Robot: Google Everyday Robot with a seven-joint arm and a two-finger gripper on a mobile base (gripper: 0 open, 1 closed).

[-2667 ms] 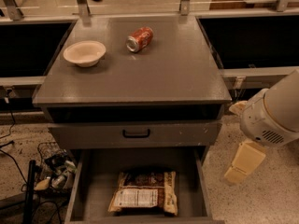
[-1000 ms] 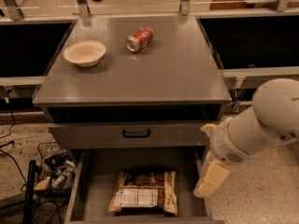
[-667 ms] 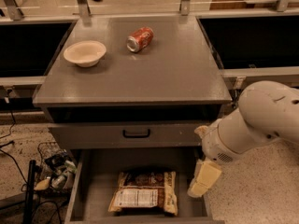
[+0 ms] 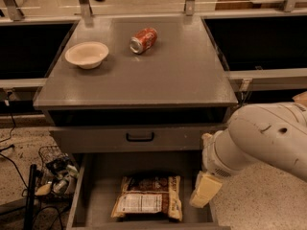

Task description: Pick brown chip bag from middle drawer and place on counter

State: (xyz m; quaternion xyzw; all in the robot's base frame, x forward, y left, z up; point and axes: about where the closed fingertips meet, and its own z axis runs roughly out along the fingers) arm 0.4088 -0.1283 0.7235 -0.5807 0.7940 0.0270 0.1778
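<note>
The arm (image 4: pixel 261 138) has swung in from the right over the last few seconds and brought the tool (image 4: pixel 205 190) down and leftwards. It now hangs over the right side of the open drawer (image 4: pixel 98 186), just beside the right edge of the chip bag (image 4: pixel 148 198). The tool is fully open. It has hold of nothing, for the chip bag lies flat on the drawer floor, label up, near the front and a little right of centre.

The reach looks nearly finished and the grasp not yet begun. The tool probably needs to go a little further left, over the bag's middle, before it drops.

On the desk (image 4: pixel 182 75) above, a can (image 4: pixel 143 40) and a bowl (image 4: pixel 87 54) sit toward the far left, so the near and right parts are open for setting the bag down.
</note>
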